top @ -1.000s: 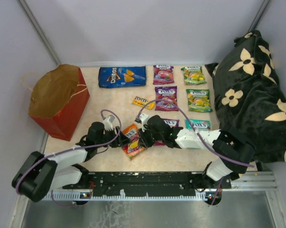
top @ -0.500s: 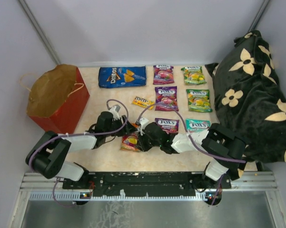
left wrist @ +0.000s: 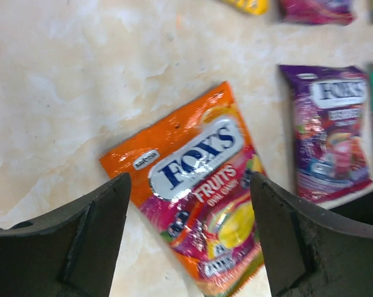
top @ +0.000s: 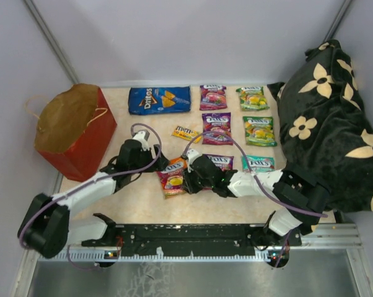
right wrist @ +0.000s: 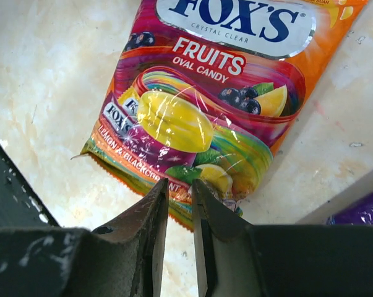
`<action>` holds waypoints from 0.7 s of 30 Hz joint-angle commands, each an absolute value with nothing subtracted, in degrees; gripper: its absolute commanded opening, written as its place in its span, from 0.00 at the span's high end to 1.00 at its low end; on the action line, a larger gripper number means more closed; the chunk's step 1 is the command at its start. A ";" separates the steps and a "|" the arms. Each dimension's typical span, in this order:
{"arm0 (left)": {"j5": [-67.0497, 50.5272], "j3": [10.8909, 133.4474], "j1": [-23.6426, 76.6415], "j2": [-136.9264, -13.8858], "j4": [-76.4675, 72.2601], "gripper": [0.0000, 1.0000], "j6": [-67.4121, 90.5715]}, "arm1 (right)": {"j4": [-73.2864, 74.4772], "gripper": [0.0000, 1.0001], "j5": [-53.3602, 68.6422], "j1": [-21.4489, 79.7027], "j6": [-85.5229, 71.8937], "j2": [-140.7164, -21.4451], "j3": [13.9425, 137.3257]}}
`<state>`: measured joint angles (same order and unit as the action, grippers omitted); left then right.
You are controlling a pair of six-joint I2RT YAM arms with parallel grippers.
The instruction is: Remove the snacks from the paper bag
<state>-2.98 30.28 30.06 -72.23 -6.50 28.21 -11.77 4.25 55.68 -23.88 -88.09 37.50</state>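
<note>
1. The orange Fox's Fruits packet (top: 173,176) lies flat and face up on the beige table (top: 137,201). It is outside the bag, in the near row, between the two grippers.
2. The left gripper (left wrist: 189,182) hovers over the packet's orange top end. Its fingers (left wrist: 68,241) are spread wide, one to each side of the packet in the wrist view, and they hold nothing.
3. The right gripper (right wrist: 180,185) sits at the packet's bottom seam. Its fingers (right wrist: 220,241) stand almost together, with only a narrow slit between them. The seam shows through that slit, but whether the pads pinch it cannot be told.
4. The red paper bag (top: 81,145) stands upright at the table's left edge. Its mouth is open, its brown inside is showing, and a thin loop handle (top: 102,114) droops over the rim.
5. In the far row, the blue Doritos bag (top: 159,99) lies just right of the paper bag. Next come a purple packet (top: 213,96) and a green packet (top: 253,97).
6. In the middle row are the small yellow M&M's packet (top: 185,132), a second purple packet (top: 216,127) and a second green packet (top: 260,130).
7. In the near row, a third purple packet (top: 218,161) lies just beside the right gripper, partly under that arm. A teal packet (top: 258,163) lies to its right.
8. A black cloth with pale flowers (top: 325,117) is heaped along the table's right side.
</note>
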 commanded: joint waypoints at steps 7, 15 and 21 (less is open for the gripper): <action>-15.17 25.96 32.28 -61.16 -6.78 0.24 30.39 | -9.14 0.79 3.24 55.30 -23.71 -84.89 36.82; -17.42 20.62 33.40 -71.12 -19.15 0.25 35.85 | -11.04 0.81 2.95 55.33 -25.57 -85.17 33.98; -11.26 20.12 33.40 -75.90 -18.58 0.25 33.34 | -12.25 0.81 3.15 55.33 -28.57 -81.42 28.10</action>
<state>-15.00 21.02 33.04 -72.84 -18.11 34.44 -11.99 4.01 55.68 -26.41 -84.55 32.10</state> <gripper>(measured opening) 0.747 0.194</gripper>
